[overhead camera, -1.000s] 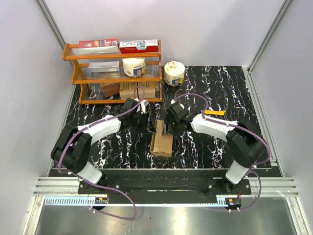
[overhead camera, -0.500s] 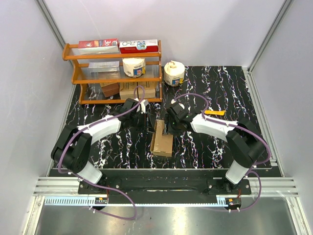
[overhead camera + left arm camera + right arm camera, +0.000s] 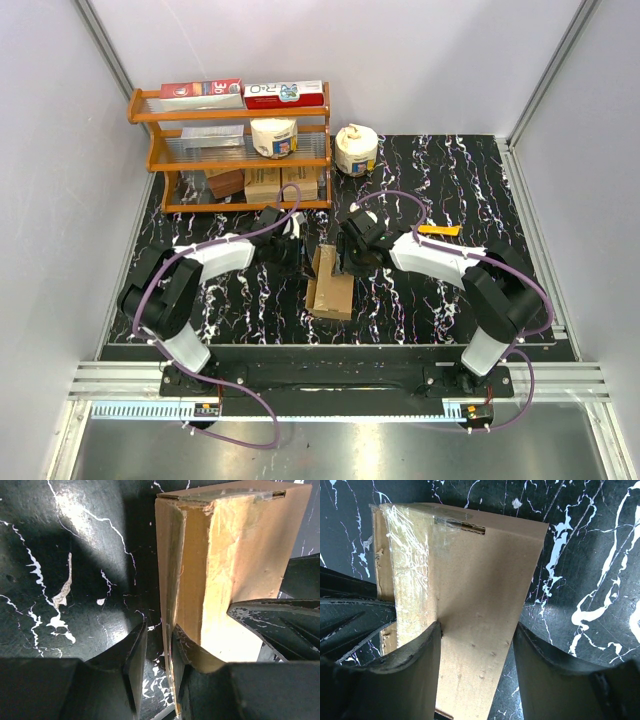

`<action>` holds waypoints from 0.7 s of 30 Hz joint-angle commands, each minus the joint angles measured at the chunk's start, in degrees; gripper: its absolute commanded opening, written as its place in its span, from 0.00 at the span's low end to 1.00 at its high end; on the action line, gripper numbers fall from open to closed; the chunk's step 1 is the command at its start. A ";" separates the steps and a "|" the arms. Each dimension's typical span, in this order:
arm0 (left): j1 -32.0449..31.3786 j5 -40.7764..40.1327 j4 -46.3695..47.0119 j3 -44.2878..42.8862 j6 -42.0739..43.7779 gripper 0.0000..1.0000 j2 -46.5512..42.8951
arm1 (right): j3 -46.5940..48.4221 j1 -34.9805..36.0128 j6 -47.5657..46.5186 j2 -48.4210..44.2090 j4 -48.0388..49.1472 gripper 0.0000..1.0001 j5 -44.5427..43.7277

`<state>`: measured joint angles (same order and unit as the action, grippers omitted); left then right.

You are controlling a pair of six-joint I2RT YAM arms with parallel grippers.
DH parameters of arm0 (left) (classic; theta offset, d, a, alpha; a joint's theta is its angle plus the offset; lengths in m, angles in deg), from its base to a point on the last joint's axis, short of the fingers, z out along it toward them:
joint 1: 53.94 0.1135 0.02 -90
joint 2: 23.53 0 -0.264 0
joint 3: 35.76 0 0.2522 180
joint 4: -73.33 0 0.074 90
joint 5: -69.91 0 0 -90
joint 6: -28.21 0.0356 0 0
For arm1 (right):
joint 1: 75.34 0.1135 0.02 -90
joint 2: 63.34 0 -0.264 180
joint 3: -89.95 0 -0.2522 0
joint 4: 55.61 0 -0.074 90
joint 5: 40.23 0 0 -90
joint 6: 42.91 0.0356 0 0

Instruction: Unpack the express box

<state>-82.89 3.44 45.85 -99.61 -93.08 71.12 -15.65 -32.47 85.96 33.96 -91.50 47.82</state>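
Two sets of fingers are at the plain brown oblong cardboard express box. It lies near the middle of the black, white-veined marble-look worktop, between the arms, with its long axis running roughly away from their bases. The right fingers are closed across the express box's width at its far end, one against the taped side and the other on the opposite long edge, both touching card. The left fingers stand narrow astride a thin cardboard wall or flap edge on its left side. The inner one touches the card, but a sliver of dark worktop shows beside the outer one, so I cannot tell whether they pinch it or merely bracket it.

The express box looks light, though its contents are hidden, so that is a guess. Corrugated card of this kind is likely stiff along folds and corners and soft in the middle of a panel, where a hard squeeze would dent it. Bare card should give matte, sure purchase. The glossy strip of clear packing tape over the seam is probably slick under a pad. The steadying hold is best taken across the narrow width near a corner, on bare card. A flap is best taken close to its fold, because a thin free edge may bend or tear before the tape lets go.
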 commanded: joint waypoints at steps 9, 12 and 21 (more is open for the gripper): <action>3.20 11.18 6.42 2.63 -4.13 0.14 3.43 | -0.61 -0.24 -0.99 1.76 -5.64 0.53 -7.54; 3.20 11.28 5.81 2.01 -3.87 0.00 3.18 | -0.52 -0.25 -0.90 0.88 -5.73 0.54 -7.54; 3.29 7.42 -3.58 -2.99 -2.11 0.00 -5.69 | 1.23 -0.25 -0.90 -5.88 -7.13 0.66 -8.59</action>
<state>-79.94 12.01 48.08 -98.58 -96.32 72.35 -15.56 -32.41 86.05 32.51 -92.92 47.18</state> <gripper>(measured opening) 0.025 0.621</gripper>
